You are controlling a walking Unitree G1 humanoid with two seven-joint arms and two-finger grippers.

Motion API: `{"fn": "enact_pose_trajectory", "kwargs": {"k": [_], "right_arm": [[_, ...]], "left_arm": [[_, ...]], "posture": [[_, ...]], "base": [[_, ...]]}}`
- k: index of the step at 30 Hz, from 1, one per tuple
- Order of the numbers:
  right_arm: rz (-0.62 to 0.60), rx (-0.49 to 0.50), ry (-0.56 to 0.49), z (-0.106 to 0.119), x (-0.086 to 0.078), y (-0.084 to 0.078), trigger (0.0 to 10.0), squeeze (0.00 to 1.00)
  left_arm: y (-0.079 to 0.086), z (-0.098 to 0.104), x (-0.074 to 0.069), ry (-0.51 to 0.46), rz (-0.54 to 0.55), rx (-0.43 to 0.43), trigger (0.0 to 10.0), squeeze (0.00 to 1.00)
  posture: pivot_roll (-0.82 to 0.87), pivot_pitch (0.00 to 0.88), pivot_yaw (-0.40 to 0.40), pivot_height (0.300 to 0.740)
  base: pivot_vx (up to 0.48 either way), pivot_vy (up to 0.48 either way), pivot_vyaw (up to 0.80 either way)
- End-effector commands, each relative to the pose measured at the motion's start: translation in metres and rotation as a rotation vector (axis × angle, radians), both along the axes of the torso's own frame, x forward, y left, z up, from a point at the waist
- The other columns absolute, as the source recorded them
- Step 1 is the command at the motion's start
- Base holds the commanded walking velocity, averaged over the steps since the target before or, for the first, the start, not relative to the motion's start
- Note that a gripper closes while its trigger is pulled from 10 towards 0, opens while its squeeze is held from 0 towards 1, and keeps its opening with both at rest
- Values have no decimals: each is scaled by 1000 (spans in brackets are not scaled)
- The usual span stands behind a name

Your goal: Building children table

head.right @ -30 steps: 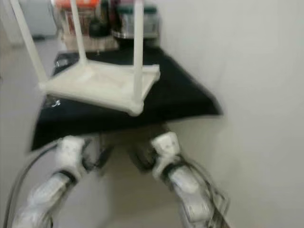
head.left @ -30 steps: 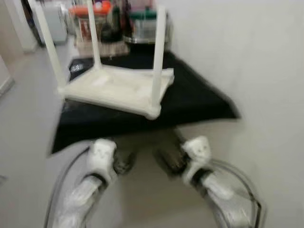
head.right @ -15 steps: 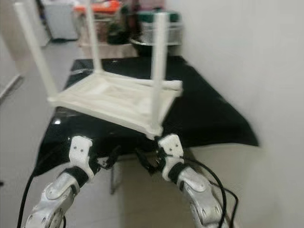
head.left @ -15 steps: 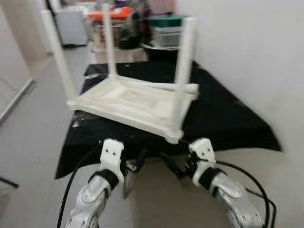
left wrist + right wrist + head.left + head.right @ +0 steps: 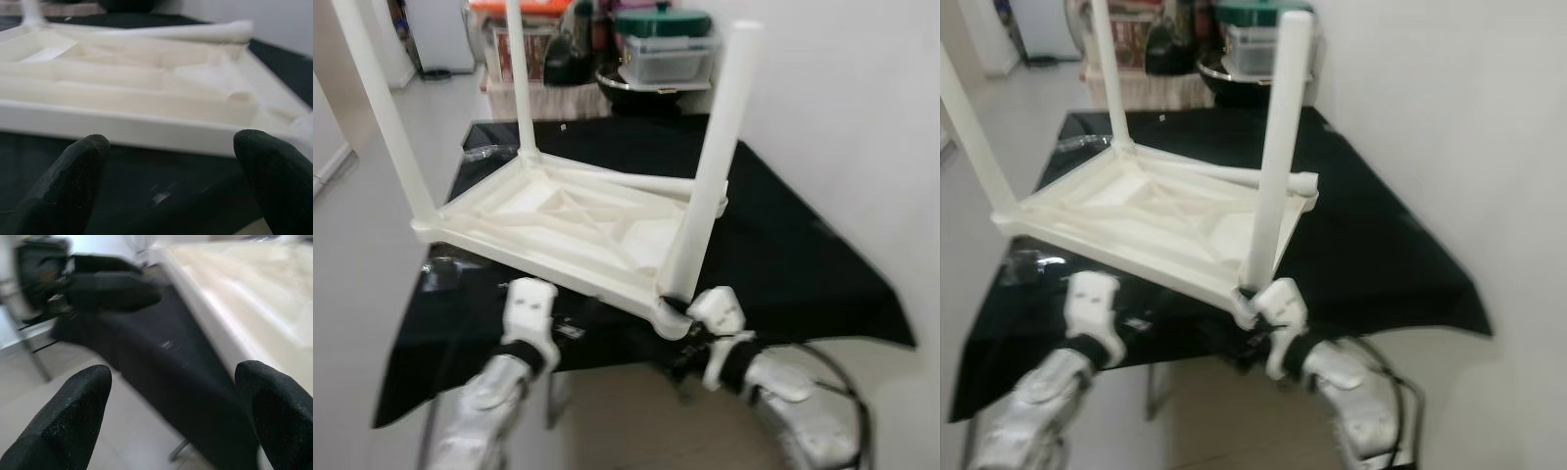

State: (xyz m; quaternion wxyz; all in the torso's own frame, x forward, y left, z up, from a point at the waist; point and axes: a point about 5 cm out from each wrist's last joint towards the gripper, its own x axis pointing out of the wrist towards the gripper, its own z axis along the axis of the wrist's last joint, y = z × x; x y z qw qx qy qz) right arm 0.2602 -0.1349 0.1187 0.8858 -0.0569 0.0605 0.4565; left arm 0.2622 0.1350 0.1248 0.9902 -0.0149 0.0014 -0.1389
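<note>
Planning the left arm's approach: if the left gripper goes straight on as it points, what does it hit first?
Most likely the near side rim of the upturned white table, which spans the gap between the open left gripper's fingers. The black cloth lies below that line; depth is hard to judge.

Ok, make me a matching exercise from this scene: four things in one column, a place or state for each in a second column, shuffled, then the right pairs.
Things
1. white children's table
2. loose white leg
3. black cloth
4. left gripper

Places or states
A. spread over the surface under the table
B. upside down, with three legs pointing up
C. open, facing the table's near edge
D. lying flat across the far side of the upturned top

Pairs: 1-B, 2-D, 3-A, 4-C
</note>
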Motion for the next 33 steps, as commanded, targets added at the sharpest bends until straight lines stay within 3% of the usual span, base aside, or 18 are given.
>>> {"fn": "enact_pose_trajectory", "kwargs": {"k": [1,3,5,6,7,10,12,16,19,21,23,25,27,30,33], "right_arm": [[38,0,20,2,-3,-6,10000,0],[97,-48,53,9,-6,-24,10000,0],[113,-61,62,11,-7,-30,10000,0],[175,-122,104,15,-12,-46,10000,0],[192,-156,118,17,-13,-53,10000,0],[198,-187,123,17,-13,-57,10000,0],[133,-295,93,15,-3,-68,10000,0],[69,-355,98,15,5,-83,10000,0],[24,-510,133,17,6,-114,10000,0],[9,-556,138,18,7,-122,10000,0],[-63,-674,112,27,16,-142,10000,0],[-90,-704,89,31,20,-147,10000,0],[-202,-716,-75,52,45,-143,10000,0],[-207,-718,-115,56,50,-139,10000,0],[-108,-633,-234,63,62,-94,10000,0]], "left_arm": [[-2,0,-1,7,-10,6,10000,0],[1,-1,-2,13,4,17,10000,0],[2,-1,-2,14,8,20,10000,0],[6,-4,-3,26,29,31,10000,0],[8,-5,-4,31,39,36,10000,0],[10,-5,-4,35,46,40,10000,0],[16,-8,-4,48,74,59,10000,0],[27,-13,-8,86,117,56,10000,0],[39,-17,-12,126,150,54,10000,0],[41,-18,-12,133,153,57,10000,0],[44,-18,-14,143,155,76,10000,0],[45,-18,-15,146,155,82,10000,0],[45,-18,-16,149,159,88,10000,0],[45,-18,-16,151,160,90,10000,0],[45,-16,-18,150,171,101,10000,0]], "posture": [[-54,31,-50,740],[-53,40,-53,740],[-53,40,-53,740],[-52,49,-56,740],[-50,53,-57,740],[-49,55,-57,740],[-44,61,-59,740],[-38,70,-56,740],[-29,89,-50,740],[-29,89,-50,740],[-27,101,-49,740],[-27,107,-49,740],[-25,118,-49,740],[-24,119,-49,740],[-12,134,-51,740]], "base": [[0,0,0],[0,0,0],[0,0,0],[0,0,0],[0,0,0],[0,0,0],[0,0,0],[0,0,0],[0,0,0],[0,0,0],[0,0,0],[0,0,0],[0,0,0],[0,0,0],[0,0,0]]}}
